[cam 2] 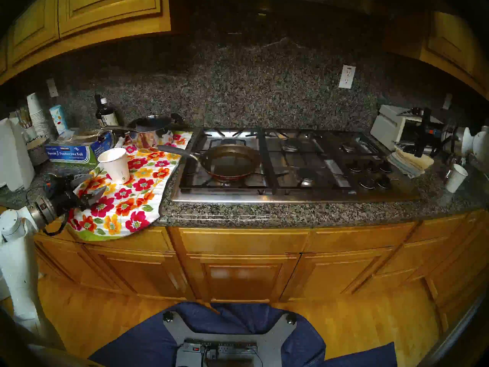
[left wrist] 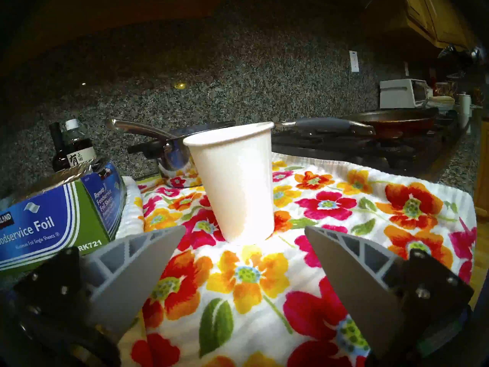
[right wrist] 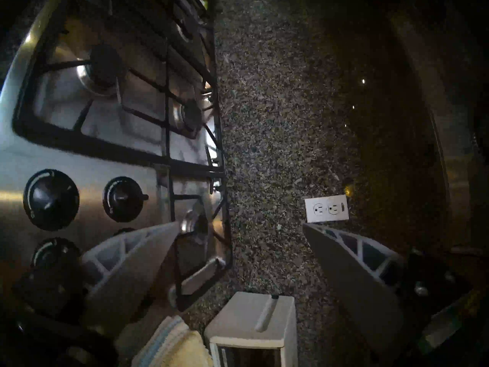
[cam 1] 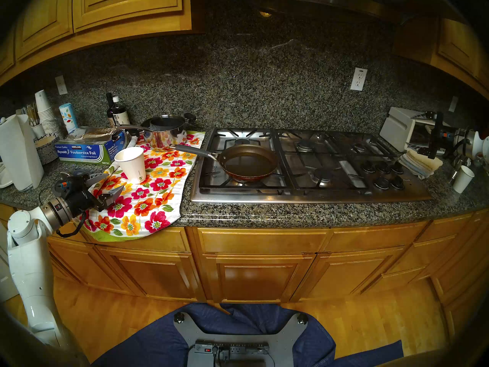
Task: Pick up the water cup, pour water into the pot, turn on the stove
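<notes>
Currently the first step, picking up the cup, is in hand and not yet done; nothing is being held.

Wide stainless-steel gas cooktop, with black iron grates and black round knobs at its near right, is occupying the middle of the speckled granite counter. No flame is showing on any burner.

Flowered white cloth is lying left of the cooktop, draping over the near counter edge.

Shallow round frying pan, dark bronze inside and reddish outside, is sitting on the near-left burner, its long grey handle reaching left over the cloth. Whether it holds any liquid, I cannot tell.

Deeper shiny steel saucepan is standing at the far end of the cloth.

White tapered paper cup with a small green logo low on its side is standing upright on the cloth, left of the pan.

Left gripper is hovering just near-left of the cup, pointing toward it, fingers spread wide with nothing between them; in the left wrist view the cup is lined up with the gap but apart from both fingers.

Right gripper is hanging over the far right of the cooktop near the white toaster oven, fingers spread and empty.

Next move, as judged: left gripper is needing to advance until the cup wall sits between its fingers, then close gently, since thin paper may crush or tip.
</notes>
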Available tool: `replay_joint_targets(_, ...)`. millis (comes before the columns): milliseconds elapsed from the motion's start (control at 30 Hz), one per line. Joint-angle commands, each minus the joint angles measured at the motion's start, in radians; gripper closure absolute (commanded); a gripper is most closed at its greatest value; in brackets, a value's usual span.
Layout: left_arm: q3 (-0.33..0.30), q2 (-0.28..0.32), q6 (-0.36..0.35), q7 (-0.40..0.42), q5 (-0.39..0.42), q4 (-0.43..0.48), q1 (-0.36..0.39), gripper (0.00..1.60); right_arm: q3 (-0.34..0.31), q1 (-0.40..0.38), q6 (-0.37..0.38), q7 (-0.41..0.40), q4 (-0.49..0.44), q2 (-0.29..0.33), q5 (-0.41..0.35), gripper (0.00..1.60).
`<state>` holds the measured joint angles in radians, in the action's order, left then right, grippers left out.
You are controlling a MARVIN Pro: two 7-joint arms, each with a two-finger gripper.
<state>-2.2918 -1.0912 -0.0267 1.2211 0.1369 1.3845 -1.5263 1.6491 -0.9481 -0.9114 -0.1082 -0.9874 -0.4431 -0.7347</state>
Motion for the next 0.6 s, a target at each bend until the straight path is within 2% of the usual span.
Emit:
replay_joint_targets(0, -0.012, 0.010, -0.003, 0.003, 0.020, 0.025, 0.028, 0.00, 0.030, -0.080, 0.023, -0.002, -0.077, 0.049, -0.040, 0.00)
replay_joint_targets(300, -0.013, 0.009, -0.009, 0.004, 0.021, 0.027, 0.029, 0.00, 0.104, -0.150, 0.074, -0.006, -0.171, 0.066, -0.109, 0.00)
replay_joint_targets(567, -0.014, 0.009, -0.012, 0.005, 0.020, 0.028, 0.029, 0.00, 0.135, -0.197, 0.130, -0.013, -0.216, 0.055, -0.198, 0.00)
